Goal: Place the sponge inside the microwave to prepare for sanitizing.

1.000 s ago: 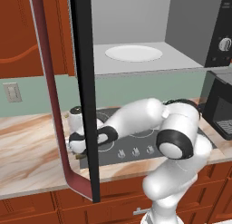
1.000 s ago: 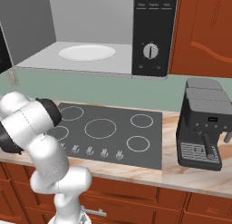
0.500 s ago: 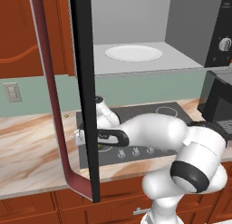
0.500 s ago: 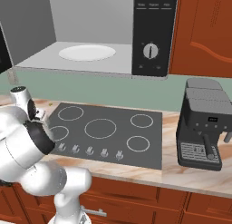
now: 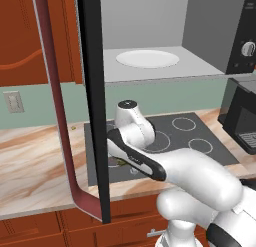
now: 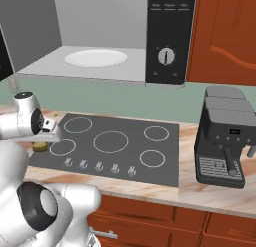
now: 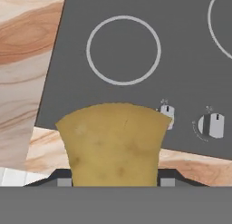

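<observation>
Sponge (image 7: 114, 143): one, mustard-yellow, lumpy, darker mottled spots, top edge rounded, sides tapering down toward the fingertips. It sits between the two dark fingertips (image 7: 61, 177) of the hand (image 7: 113, 180), so the hand is partly closed and gripping it. In the hand view the sponge hangs over the front edge of the cooktop (image 7: 136, 60), just above the knob row; two knobs (image 7: 213, 125) are visible there beside it. Left base view: the hand (image 5: 117, 158) is low over the front-left corner of the cooktop (image 5: 200, 141), partly hidden behind the open microwave door (image 5: 92, 106); a sliver of yellow shows at it. Right base view: sponge (image 6: 39, 146) is a small yellow lump under the hand (image 6: 42, 138), at the left edge of the cooktop (image 6: 107, 146). Counts: one microwave (image 6: 115, 36), door open, grey inside, one white round plate (image 6: 96, 58), one dial (image 6: 166, 56); four burner rings plus one larger centre ring; five knobs in the front row; one black coffee machine (image 6: 225, 136) on the surface (image 6: 215, 191) at right; one wall outlet (image 5: 13, 102) at far left.
</observation>
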{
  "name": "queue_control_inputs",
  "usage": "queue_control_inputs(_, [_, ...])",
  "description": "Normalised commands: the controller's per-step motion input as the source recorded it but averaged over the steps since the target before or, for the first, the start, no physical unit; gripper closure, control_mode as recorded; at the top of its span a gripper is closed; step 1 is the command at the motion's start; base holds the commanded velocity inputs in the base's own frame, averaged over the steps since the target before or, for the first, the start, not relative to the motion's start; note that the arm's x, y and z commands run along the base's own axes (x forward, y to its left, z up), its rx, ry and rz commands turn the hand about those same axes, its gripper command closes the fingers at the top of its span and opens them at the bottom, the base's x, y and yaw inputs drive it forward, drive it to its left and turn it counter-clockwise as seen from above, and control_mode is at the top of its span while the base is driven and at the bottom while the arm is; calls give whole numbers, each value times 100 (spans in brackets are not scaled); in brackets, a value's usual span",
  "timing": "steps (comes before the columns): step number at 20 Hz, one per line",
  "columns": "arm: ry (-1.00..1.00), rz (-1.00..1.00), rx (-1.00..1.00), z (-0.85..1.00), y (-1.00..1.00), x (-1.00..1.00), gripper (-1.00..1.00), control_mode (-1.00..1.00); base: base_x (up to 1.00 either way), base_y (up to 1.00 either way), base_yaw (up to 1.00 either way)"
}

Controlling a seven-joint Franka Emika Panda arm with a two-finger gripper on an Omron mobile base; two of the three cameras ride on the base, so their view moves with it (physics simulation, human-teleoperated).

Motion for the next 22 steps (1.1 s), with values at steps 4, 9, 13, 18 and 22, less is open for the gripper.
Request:
queue_control_inputs(4, [-5, -1, 0, 31, -40, -64, 100, -100, 0, 0, 0])
queue_control_inputs(9, [-7, -4, 0, 51, -32, -56, 100, -100, 0, 0, 0])
queue_control_inputs(13, [-12, -4, 0, 67, -38, -43, 100, -100, 0, 0, 0])
queue_control_inputs(18, [-16, -11, 0, 58, -46, -9, 100, -100, 0, 0, 0])
queue_control_inputs(22, [-13, -18, -1, 78, -35, 0, 100, -100, 0, 0, 0])
